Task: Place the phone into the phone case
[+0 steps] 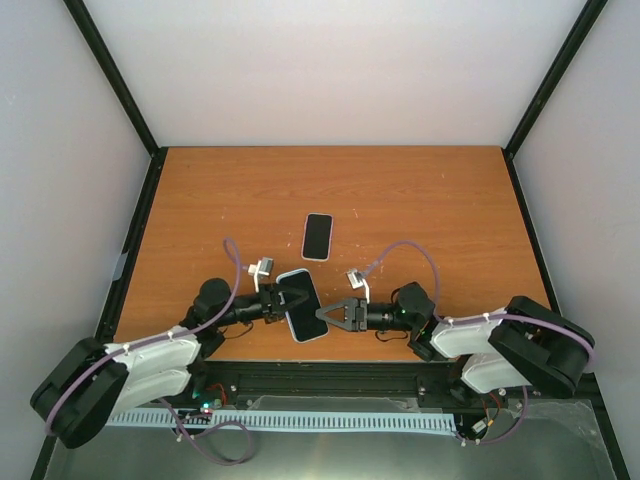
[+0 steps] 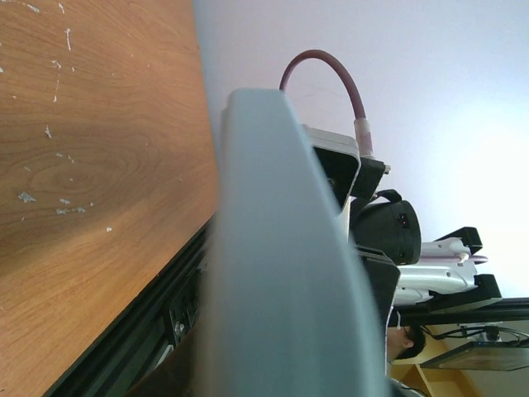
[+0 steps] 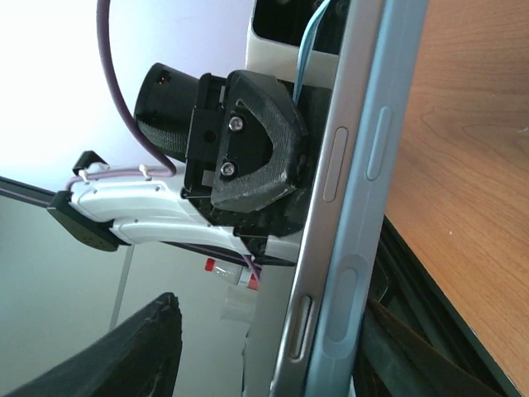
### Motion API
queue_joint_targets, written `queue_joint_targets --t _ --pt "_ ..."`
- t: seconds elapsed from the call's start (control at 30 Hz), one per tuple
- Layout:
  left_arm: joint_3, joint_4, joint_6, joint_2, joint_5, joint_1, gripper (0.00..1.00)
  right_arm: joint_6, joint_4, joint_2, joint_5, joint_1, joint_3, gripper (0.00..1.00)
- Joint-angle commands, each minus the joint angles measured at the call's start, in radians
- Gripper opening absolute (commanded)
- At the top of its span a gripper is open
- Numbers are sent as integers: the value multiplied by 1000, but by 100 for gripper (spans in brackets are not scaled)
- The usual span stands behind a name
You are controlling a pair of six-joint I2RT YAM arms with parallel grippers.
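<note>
My L gripper (image 1: 284, 299) pinches phone case (image 3: 364, 223) w/ phone (image 3: 322, 231) at worktop's near edge. Phone's rim sits proud, so prob. half-seated; needs pressing in. R gripper (image 1: 325, 313) is spread alongside. A 2nd phone (image 1: 317, 236) lies mid-worktop.

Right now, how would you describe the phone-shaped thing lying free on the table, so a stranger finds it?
Start at the wooden table and look near its middle, beyond the left gripper and right gripper. A dark rectangle with a pale rim lies flat there. Unlike the similar one between the grippers, nothing holds it.
</note>
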Motion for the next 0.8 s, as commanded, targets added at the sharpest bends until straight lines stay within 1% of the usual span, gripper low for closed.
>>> queue_joint_targets --t 0.0,0.17,0.3,0.4,0.43,0.5,0.63,0.77 --pt "40 184 -39 58 21 8 21 17 37 26 -26 16 35 52" --pt "41 191 -29 111 15 9 26 110 224 84 6 16 8 36" --pt "36 169 7 141 14 15 32 184 373 158 43 16 -23 28" --pt "19 114 41 133 -2 23 40 222 459 225 70 16 -52 26" --pt "16 74 56 127 -8 26 43 233 489 258 81 16 -60 25" --pt "14 1 91 110 -22 30 49 243 497 291 83 16 -65 24" --pt "19 -133 157 88 -43 31 53 248 494 326 106 16 -75 22" --pt "8 -198 188 75 -58 30 61 265 495 372 112 16 -74 22"
